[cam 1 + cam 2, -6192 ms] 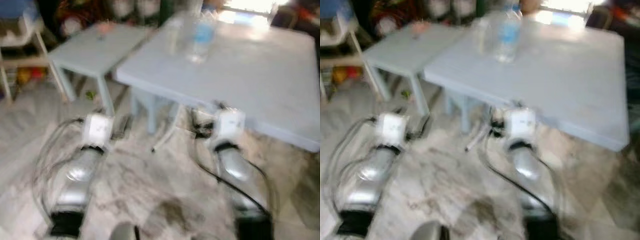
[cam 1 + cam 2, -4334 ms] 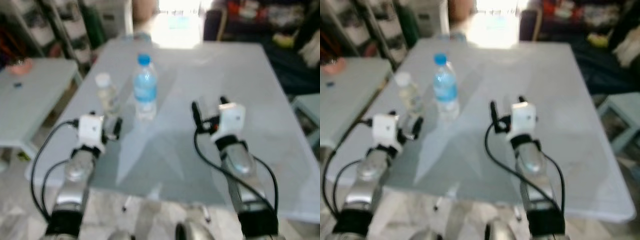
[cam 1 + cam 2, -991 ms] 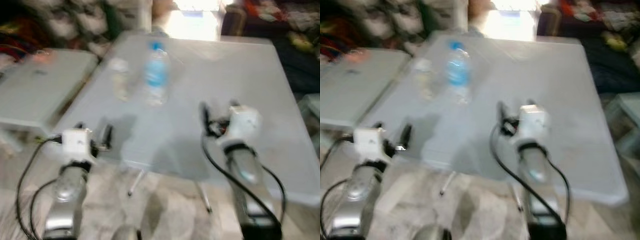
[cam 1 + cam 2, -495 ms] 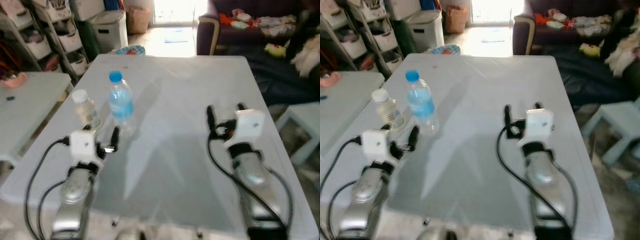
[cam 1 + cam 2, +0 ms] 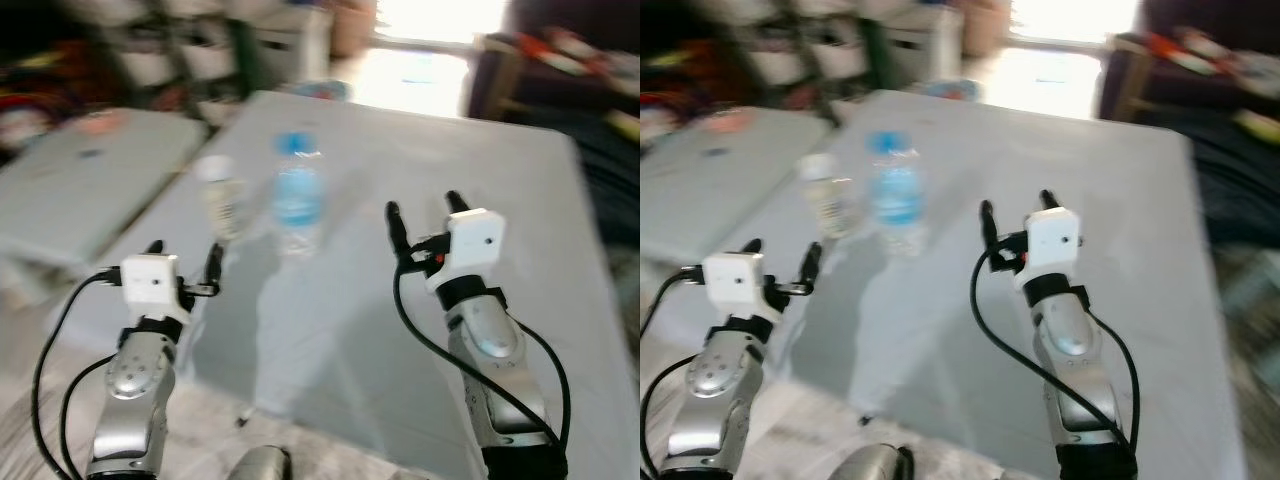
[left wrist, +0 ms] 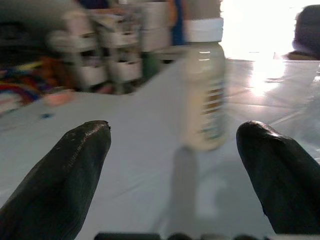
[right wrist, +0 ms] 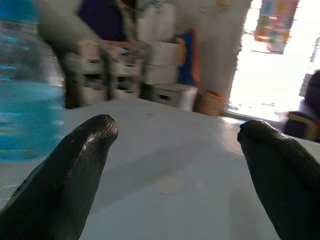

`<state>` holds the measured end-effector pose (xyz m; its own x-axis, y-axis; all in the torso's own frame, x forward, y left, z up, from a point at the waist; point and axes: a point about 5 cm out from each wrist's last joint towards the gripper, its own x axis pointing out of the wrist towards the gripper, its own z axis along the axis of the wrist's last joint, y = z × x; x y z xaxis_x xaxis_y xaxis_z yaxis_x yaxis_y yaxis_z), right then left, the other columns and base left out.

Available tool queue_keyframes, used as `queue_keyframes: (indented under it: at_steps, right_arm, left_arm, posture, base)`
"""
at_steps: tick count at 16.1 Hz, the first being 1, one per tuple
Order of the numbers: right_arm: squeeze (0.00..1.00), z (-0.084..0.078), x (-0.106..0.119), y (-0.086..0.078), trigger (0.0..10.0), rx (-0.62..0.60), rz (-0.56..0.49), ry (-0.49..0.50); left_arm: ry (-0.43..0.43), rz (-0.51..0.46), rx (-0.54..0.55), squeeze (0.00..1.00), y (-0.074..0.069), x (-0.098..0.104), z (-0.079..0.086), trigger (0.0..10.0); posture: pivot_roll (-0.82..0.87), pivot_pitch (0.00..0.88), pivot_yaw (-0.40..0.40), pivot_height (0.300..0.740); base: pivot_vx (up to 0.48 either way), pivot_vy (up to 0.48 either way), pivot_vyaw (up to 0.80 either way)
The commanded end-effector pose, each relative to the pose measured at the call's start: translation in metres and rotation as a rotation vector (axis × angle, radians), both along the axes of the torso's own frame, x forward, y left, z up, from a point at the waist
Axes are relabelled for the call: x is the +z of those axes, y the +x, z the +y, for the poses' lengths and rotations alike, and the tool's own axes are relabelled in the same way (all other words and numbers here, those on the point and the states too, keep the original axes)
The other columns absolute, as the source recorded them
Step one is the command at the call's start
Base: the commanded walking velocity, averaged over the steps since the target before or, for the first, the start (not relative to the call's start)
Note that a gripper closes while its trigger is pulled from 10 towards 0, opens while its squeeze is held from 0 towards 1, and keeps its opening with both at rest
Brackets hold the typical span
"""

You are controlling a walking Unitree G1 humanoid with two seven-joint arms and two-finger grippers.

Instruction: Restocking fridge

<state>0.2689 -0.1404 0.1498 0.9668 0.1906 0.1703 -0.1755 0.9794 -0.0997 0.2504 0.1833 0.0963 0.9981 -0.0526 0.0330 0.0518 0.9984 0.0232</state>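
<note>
**A:** Where were the drinks standing?

**B:** Both stood upright on the pale grey surface (image 5: pixel 480 170), toward its left half. The water bottle (image 5: pixel 297 195) had a blue cap and blue label; just beside it, to the robot's left, stood the small bottle (image 5: pixel 221 196) with a white cap and a pale, creamy body. They looked close together, though the blur kept me from telling whether they touched.

**A:** And the left claw?

**B:** The left claw (image 5: pixel 182 259) hung near the front left edge of the surface, its two black fingers (image 6: pixel 65 175) spread wide with nothing between them. Along its wrist view the small bottle (image 6: pixel 203 85) stood ahead, framed between the fingertips but apart from them.

**A:** The right one?

**B:** The right claw (image 5: pixel 1015 215) was held above the middle of the surface, fingers likewise spread and empty. In its wrist view the water bottle (image 7: pixel 27 80) sat off beyond one finger (image 7: pixel 65 175), not between the two.

**A:** Anything else around?

**B:** A second, lower grey table (image 5: pixel 80 180) stood to the left with something small and pinkish (image 5: pixel 100 122) on it. Shelving with bins (image 6: pixel 100 55) lined the back, and a bright doorway (image 5: pixel 440 30) glared beyond the far edge. The head views were blurred.
</note>
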Motion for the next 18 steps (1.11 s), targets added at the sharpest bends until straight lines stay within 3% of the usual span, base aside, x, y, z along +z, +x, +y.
queue_keyframes:
  at_steps: [1,6,10,15,18]
  right_arm:
    - [0.00,-0.002,0.002,0.000,10.0,-0.001,-0.012,0.001]
    - [0.00,0.000,0.007,0.003,10.0,0.034,-0.044,-0.032]
    - [0.00,-0.001,0.018,0.015,10.0,0.084,-0.090,-0.063]
    - [0.00,0.006,0.047,0.038,10.0,0.227,-0.172,-0.100]
    - [0.00,0.011,0.054,0.042,10.0,0.282,-0.185,-0.097]
  left_arm:
    - [-0.004,0.004,-0.006,0.00,0.000,-0.001,-0.001,10.0]
    - [-0.002,0.011,-0.004,0.00,0.000,-0.002,-0.002,10.0]
    - [0.010,0.021,0.008,0.00,0.000,-0.004,-0.001,10.0]
    - [0.023,0.026,0.018,0.00,-0.001,-0.004,0.001,10.0]
    - [0.027,0.027,0.019,0.00,-0.002,-0.003,0.002,10.0]
  posture:
    - [-0.01,0.005,0.051,0.740]
    - [-0.01,0.009,0.049,0.740]
    - [0.00,0.011,0.049,0.740]
    - [0.01,0.023,0.055,0.740]
    - [0.01,0.026,0.055,0.740]
  base:
    - [0.000,0.000,0.74]
    - [0.000,0.000,0.66]
    - [0.000,0.000,0.00]
    - [0.000,0.000,0.00]
    - [0.000,0.000,0.00]
